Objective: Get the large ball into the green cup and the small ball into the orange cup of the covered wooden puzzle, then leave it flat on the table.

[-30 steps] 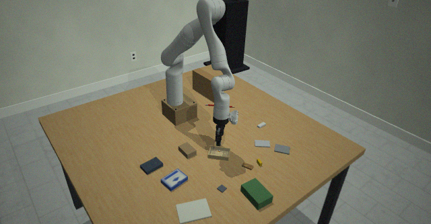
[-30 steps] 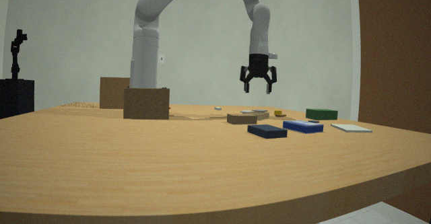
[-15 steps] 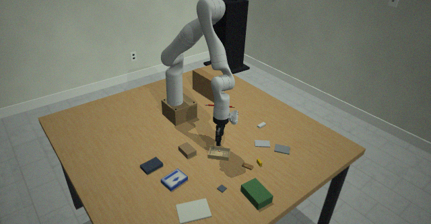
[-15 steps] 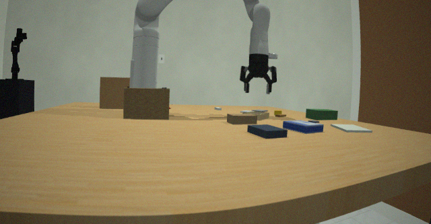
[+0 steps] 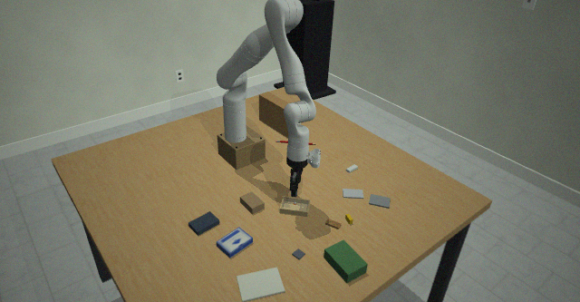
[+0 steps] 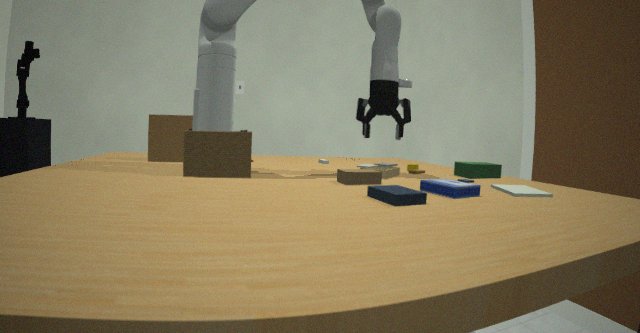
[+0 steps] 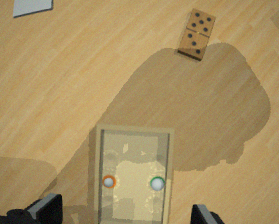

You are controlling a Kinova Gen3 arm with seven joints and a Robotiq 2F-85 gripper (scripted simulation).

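The covered wooden puzzle (image 5: 294, 213) (image 6: 392, 173) (image 7: 171, 150) lies flat on the table, its near end cut off in the wrist view. In the wrist view, the larger pale ball (image 7: 157, 184) sits within the green cup (image 7: 157, 177) on the right. The smaller ball (image 7: 109, 182) sits within the orange cup (image 7: 103, 181) on the left. My gripper (image 5: 294, 195) (image 6: 383, 137) (image 7: 125, 215) is open and empty, high above the puzzle, with its fingers to either side of it in the wrist view.
A brown block (image 5: 252, 202) (image 6: 359, 177) stands beside the puzzle. A domino (image 5: 333, 224) (image 7: 196, 34) and a yellow piece (image 5: 349, 219) (image 6: 412, 167) lie on its other side. A blue-and-white box (image 5: 235, 241) (image 6: 450, 188) and green box (image 5: 345, 261) (image 6: 477, 169) lie farther from the robot base.
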